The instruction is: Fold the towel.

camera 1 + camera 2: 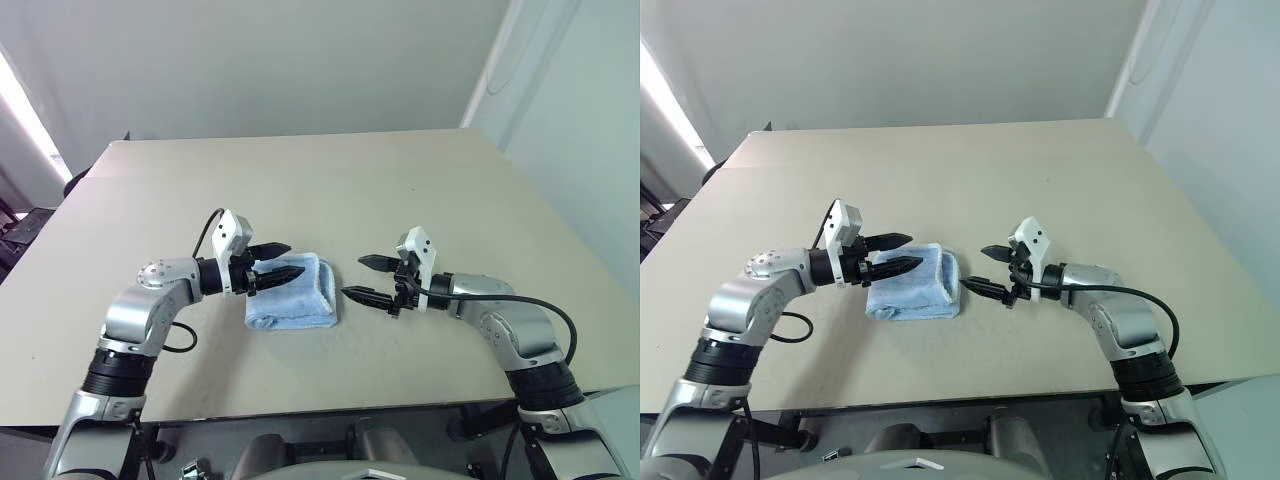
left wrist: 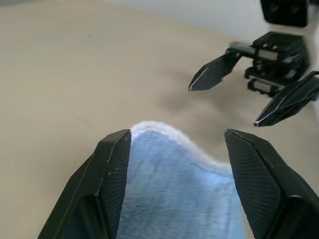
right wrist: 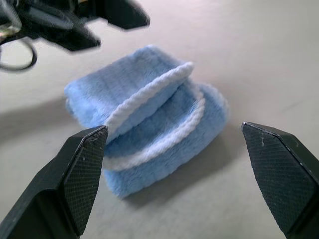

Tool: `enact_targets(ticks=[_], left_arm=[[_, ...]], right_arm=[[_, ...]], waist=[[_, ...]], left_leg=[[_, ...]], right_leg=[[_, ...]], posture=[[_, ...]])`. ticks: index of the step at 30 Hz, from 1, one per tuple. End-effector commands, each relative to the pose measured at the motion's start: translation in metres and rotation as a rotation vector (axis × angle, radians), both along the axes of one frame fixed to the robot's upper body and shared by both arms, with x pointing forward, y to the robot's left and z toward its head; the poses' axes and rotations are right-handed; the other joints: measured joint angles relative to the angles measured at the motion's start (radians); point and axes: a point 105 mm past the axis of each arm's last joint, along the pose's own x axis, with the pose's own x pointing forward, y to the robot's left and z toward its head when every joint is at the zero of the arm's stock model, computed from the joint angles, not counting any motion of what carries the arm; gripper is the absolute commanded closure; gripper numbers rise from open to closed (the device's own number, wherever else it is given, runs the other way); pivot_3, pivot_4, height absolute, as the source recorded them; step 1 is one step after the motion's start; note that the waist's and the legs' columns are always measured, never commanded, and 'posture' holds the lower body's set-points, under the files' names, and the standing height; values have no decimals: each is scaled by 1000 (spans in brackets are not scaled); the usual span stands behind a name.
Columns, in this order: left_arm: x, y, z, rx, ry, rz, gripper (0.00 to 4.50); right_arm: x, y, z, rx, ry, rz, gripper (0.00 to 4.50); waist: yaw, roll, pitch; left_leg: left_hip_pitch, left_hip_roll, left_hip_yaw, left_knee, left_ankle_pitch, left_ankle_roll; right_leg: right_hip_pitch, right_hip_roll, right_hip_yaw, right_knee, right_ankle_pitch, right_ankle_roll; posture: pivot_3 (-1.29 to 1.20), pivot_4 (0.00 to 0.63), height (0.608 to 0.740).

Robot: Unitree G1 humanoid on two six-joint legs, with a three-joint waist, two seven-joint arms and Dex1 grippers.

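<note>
The towel (image 1: 296, 294) lies on the table as a small folded light-blue bundle, and its white stitched border (image 3: 149, 94) shows along the layered edges. My left gripper (image 1: 293, 259) hovers just over the towel's left side. Its fingers (image 2: 112, 164) stand open, with the cloth (image 2: 174, 194) below them and not pinched. My right gripper (image 1: 353, 277) is a little to the right of the towel, pointing at it, open with nothing between its fingers (image 3: 82, 169). The two grippers face each other across the towel.
The beige table (image 1: 300, 180) stretches far behind the towel and to both sides. Its front edge (image 1: 330, 408) runs close below the arms. A grey wall stands behind the table.
</note>
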Motion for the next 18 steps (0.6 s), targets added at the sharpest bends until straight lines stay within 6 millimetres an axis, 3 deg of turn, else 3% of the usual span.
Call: enact_targets(ticks=[1,7,14,18], left_arm=[[-1,-9,-12,13,-41,-27,1351],[-2,-18,-78,152,23,-42,1351],[7,-32,-91,119,2,-1,1351],[2,-35,-99,135,-5,-20,1351]], right_arm=[[6,0,11,14,-57,-22,0],[6,-3,13,11,-58,-28,0],[3,-7,9,18,22,-24,0],[4,-6,12,74,78,-38,0]], waist=[[3,0,0],[1,0,0],[26,2,-2],[27,2,-2]], left_leg=[[0,0,0,0,0,0],[1,0,1,0,0,0],[4,0,1,1,0,0],[17,0,0,1,0,0]], right_leg=[[0,0,0,0,0,0],[0,0,0,0,0,0],[10,0,0,0,-2,2],[20,0,0,-2,-4,0]], posture=[[0,0,740],[0,0,740],[0,0,740],[0,0,740]])
